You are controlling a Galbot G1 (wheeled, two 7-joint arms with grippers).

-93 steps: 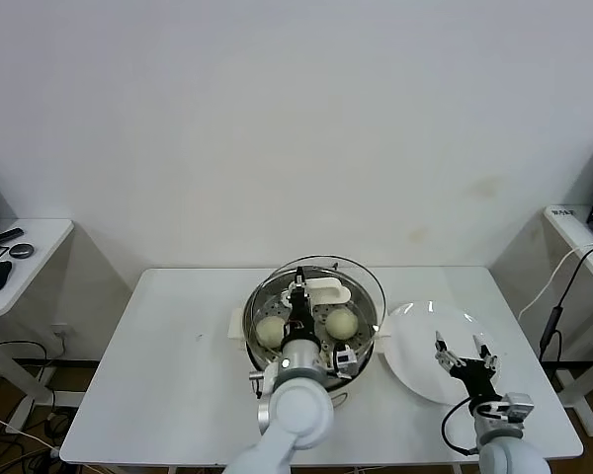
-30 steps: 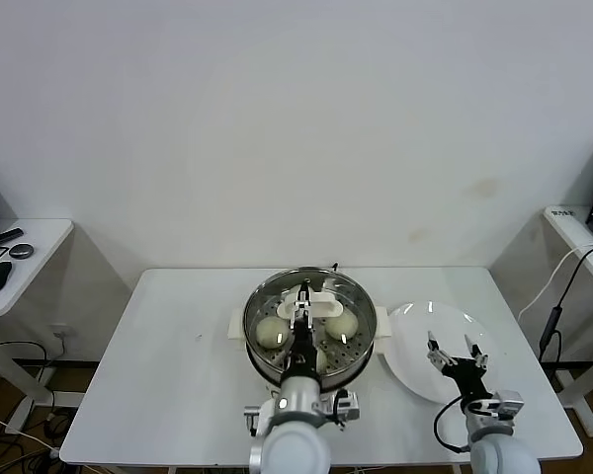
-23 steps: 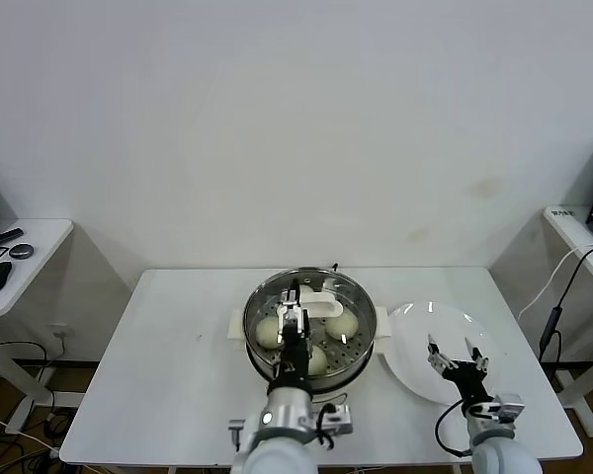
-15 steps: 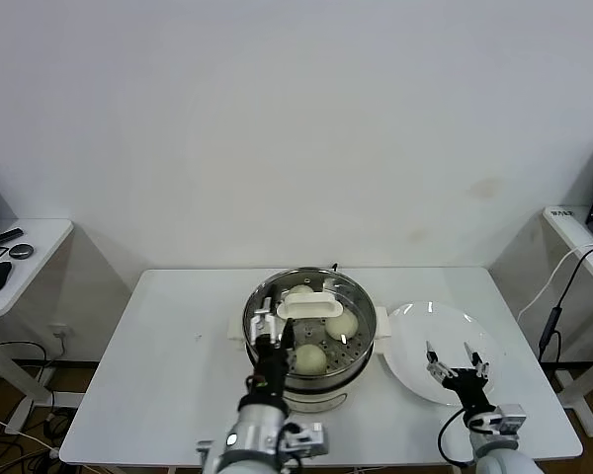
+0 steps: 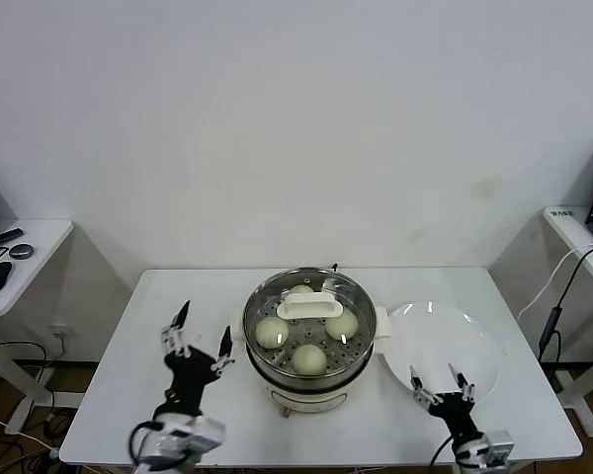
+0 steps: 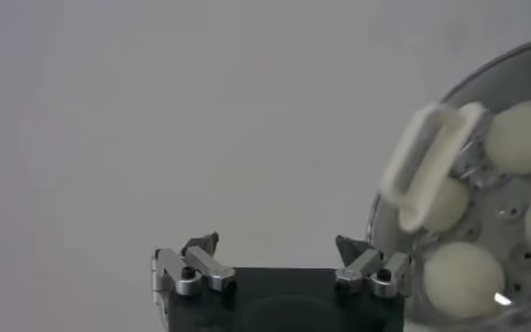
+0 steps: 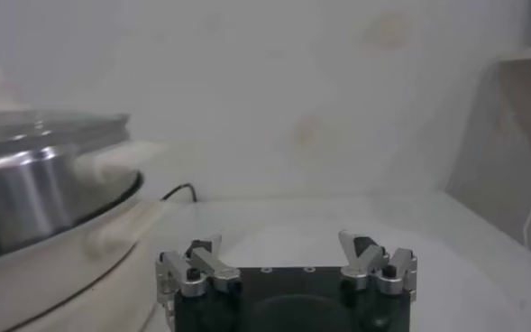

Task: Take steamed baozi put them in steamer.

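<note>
The steel steamer stands mid-table with the glass lid on it, white handle on top. Several cream baozi lie inside under the lid: one left, one right, one front, and one at the back partly hidden by the handle. My left gripper is open and empty, over the table left of the steamer. The left wrist view shows it beside the steamer rim, with baozi and handle. My right gripper is open and empty at the plate's front edge.
A flat white plate lies right of the steamer, with nothing on it. The right wrist view shows the gripper over the plate with the steamer wall close by. Side tables stand at far left and far right.
My left gripper let go of the lid handle and drew back from over the steamer to its left. The lid now rests on the steamer. My right gripper drew back toward the table's front.
</note>
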